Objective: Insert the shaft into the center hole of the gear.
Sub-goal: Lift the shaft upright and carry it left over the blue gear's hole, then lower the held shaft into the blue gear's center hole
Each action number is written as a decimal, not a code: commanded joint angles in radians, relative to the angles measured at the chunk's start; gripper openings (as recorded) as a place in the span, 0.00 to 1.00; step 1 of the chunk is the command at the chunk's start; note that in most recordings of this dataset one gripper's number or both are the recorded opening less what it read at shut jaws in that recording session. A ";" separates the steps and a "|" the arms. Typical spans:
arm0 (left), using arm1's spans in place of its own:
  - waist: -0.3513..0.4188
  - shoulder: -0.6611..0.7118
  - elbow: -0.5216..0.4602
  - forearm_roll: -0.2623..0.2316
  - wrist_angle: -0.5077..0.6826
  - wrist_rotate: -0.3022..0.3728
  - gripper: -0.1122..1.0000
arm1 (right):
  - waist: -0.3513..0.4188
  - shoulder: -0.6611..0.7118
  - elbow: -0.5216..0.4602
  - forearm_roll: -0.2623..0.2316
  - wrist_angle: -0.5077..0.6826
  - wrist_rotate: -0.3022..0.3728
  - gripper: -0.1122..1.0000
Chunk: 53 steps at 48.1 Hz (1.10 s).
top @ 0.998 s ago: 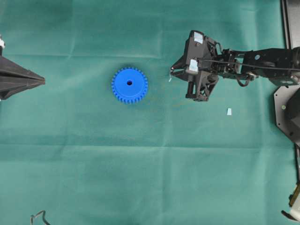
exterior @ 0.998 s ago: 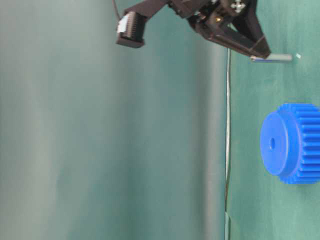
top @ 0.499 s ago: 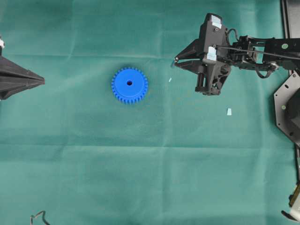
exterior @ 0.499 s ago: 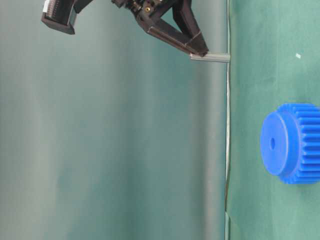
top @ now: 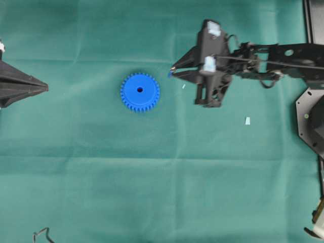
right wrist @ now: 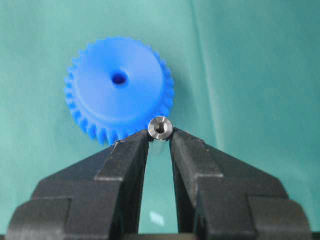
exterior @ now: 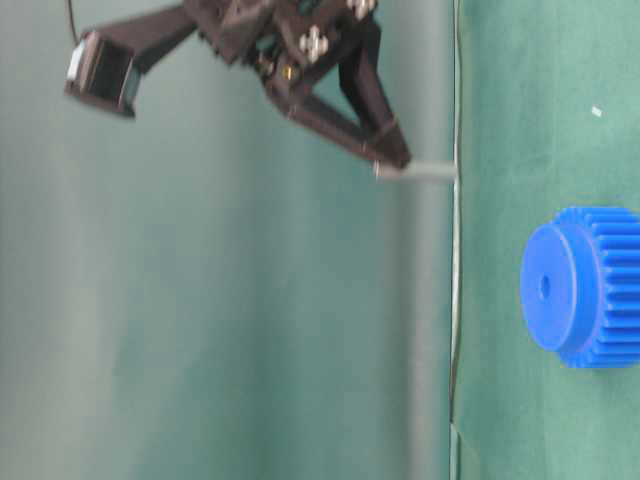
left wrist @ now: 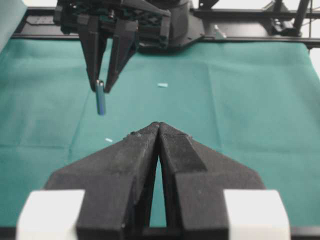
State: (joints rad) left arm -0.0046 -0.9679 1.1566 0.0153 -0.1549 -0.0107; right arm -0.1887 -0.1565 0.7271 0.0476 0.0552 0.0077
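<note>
The blue gear (top: pixel 139 92) lies flat on the green cloth, its center hole (top: pixel 139 90) facing up. It also shows in the table-level view (exterior: pixel 585 287) and the right wrist view (right wrist: pixel 117 87). My right gripper (top: pixel 173 70) is shut on the shaft (right wrist: pixel 161 128), a silvery pin held at the fingertips. In the table-level view the shaft (exterior: pixel 418 172) hangs well above the cloth, off to the side of the gear. My left gripper (top: pixel 44 88) is shut and empty at the left edge, clear of the gear.
A small pale trapezoid scrap (top: pixel 247 120) lies right of the right gripper. A tiny pale fleck (top: pixel 184 86) lies between gripper and gear. The black arm base (top: pixel 310 121) stands at the right edge. A cable loop (top: pixel 43 234) sits at the bottom left.
My right gripper lifted the shaft off the cloth, then carried it left toward the gear. The left gripper and the gear have not moved.
</note>
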 commanded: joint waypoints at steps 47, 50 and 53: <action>-0.002 0.008 -0.026 0.003 0.000 -0.002 0.10 | 0.044 0.290 -0.224 0.014 -0.057 0.005 0.29; -0.002 0.006 -0.026 0.003 0.000 -0.002 0.10 | 0.044 0.293 -0.219 0.014 -0.061 0.005 0.29; -0.002 0.006 -0.026 0.003 0.000 -0.002 0.10 | 0.044 0.293 -0.216 0.014 -0.064 0.005 0.29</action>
State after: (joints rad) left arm -0.0031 -0.9679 1.1551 0.0153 -0.1503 -0.0138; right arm -0.1457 0.1503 0.5170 0.0583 0.0046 0.0107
